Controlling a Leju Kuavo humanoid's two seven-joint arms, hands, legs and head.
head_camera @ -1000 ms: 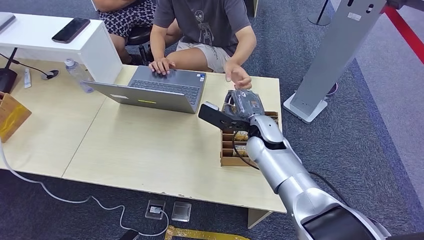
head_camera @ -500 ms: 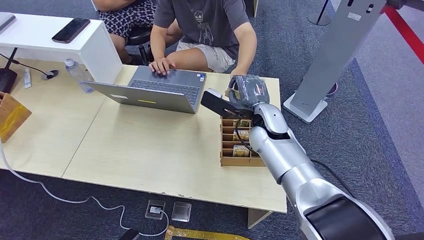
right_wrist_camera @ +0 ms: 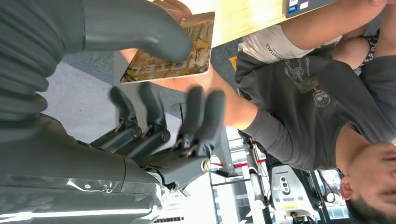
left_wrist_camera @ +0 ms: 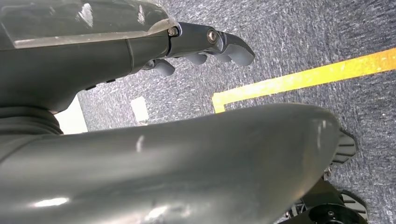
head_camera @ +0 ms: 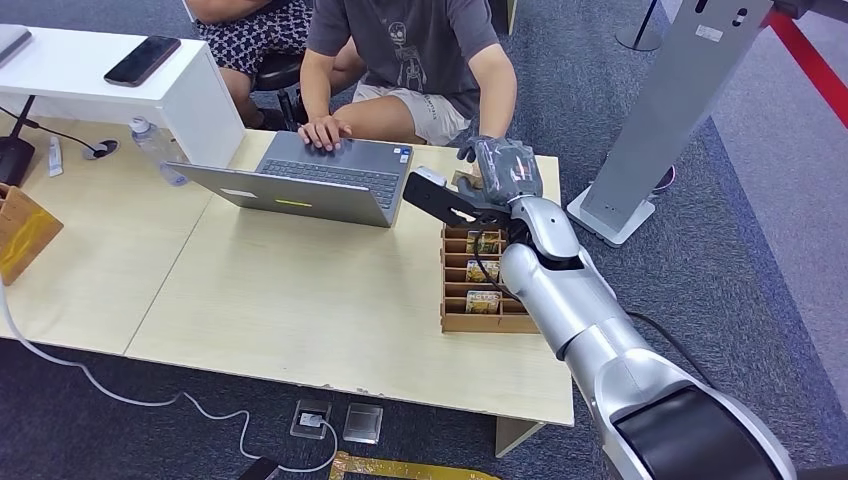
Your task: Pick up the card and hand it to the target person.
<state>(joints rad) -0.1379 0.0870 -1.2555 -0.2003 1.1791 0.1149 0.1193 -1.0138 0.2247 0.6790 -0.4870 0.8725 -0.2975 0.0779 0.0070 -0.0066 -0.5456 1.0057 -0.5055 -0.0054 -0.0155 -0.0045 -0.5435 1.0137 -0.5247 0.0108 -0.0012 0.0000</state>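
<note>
Gold-brown and printed, the card [right_wrist_camera: 168,49] sits unpinched under the thick thumb of the right hand [right_wrist_camera: 154,98], the darker fingers spread below it, and the person's hand [right_wrist_camera: 187,83] is right there at the card's underside, holding it. So the open grip makes sense: the person already has hold of the card. From the head view the right hand [head_camera: 500,170] is stretched out past the far edge of the table [head_camera: 300,290], just in front of the person [head_camera: 420,50] seated there, whose other hand rests on the laptop [head_camera: 310,180]. The card box [head_camera: 480,285] stays near the table's right edge, under the forearm, with other cards in its slots. Compared with a second ago, the arm has pushed forward: the hand was over the box's far end then, and now it has travelled beyond the table edge toward the person, whose raised hand has gone behind it. The left hand [left_wrist_camera: 205,44] hangs over the carpet, holding nothing, fingers loosely curled. My read: handover is nearly done, release is under way.
</note>
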